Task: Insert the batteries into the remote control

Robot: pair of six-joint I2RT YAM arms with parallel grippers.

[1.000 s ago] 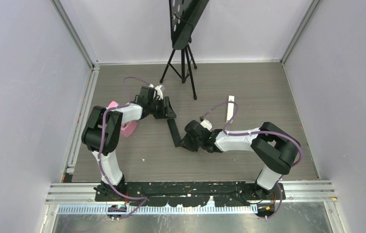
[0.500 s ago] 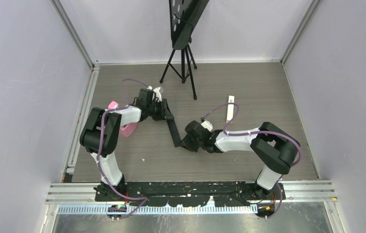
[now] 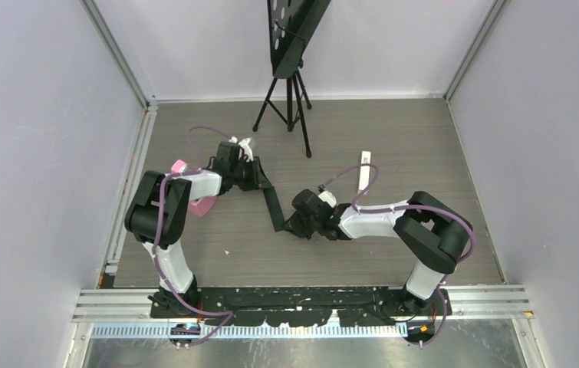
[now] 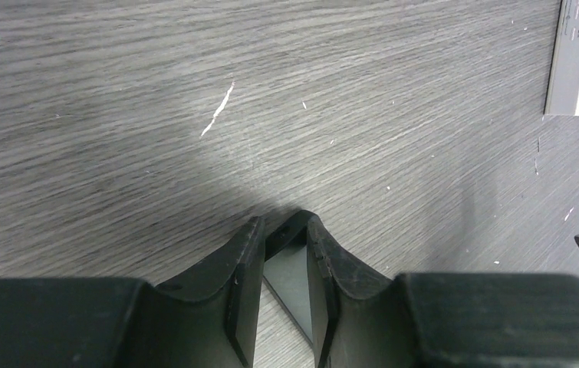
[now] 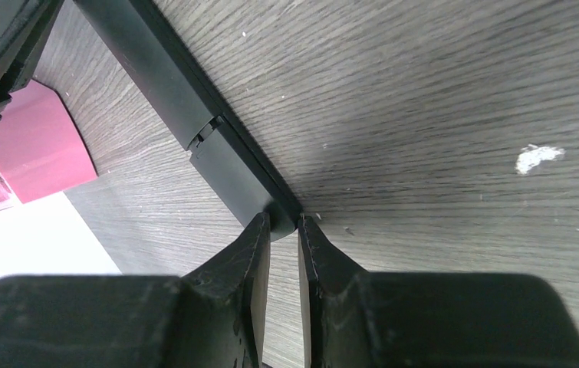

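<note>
Left pincer is closed on the far end of the remote. In its wrist view the two fingers sit tight against either side of that dark end. Right pincer is at the remote's near end, fingers drawn almost together, with a thin slit of table showing between them. Their tips meet the remote's near corner, but whether they pinch it I cannot tell.

The remote, long, slim and black, lies flat on the grey wood-grain table, slanting from one pincer to the other. A seam crosses its body a little way up from the near end.

Left of the remote sits a pink box, partly behind the left arm; what it holds is too hidden to tell. Where the batteries are I cannot tell. Right of the remote, well apart, lies a white bar. Beyond the remote's far end stands a black tripod.
</note>
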